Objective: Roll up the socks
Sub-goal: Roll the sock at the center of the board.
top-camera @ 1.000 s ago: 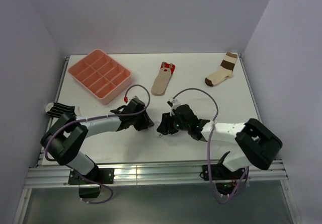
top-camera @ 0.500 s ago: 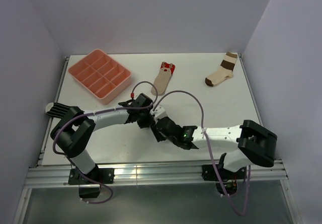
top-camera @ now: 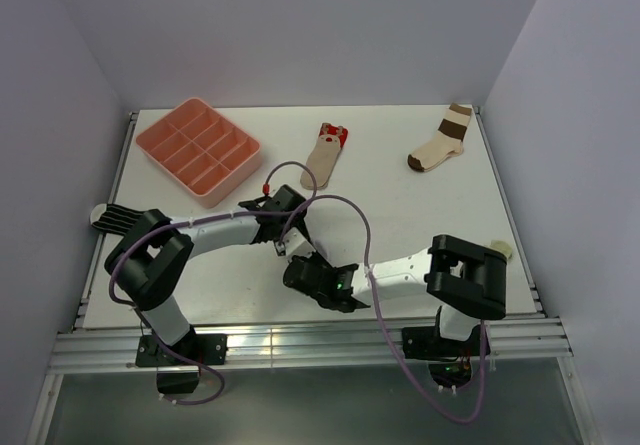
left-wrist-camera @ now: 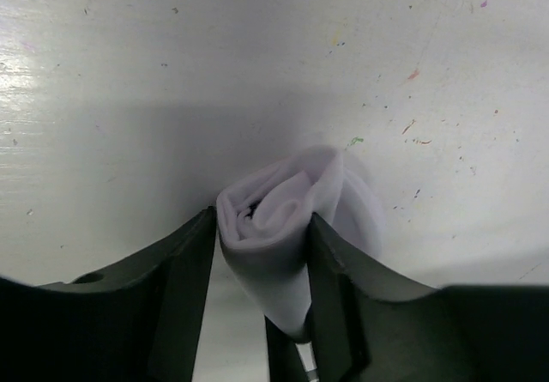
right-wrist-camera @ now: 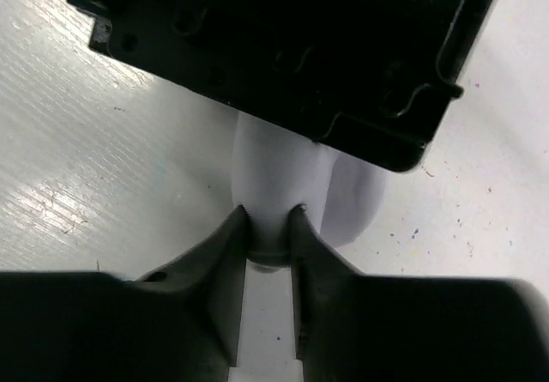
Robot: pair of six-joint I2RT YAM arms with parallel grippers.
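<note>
I hold the rolled white sock (left-wrist-camera: 330,197) at lower centre of the top view: left tool (left-wrist-camera: 262,221) clamps the roll, right tool (right-wrist-camera: 268,215) pinches it.

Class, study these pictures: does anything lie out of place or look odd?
Yes: the striped sock lies at the left edge of the table, one end seemingly hanging over that edge.
</note>
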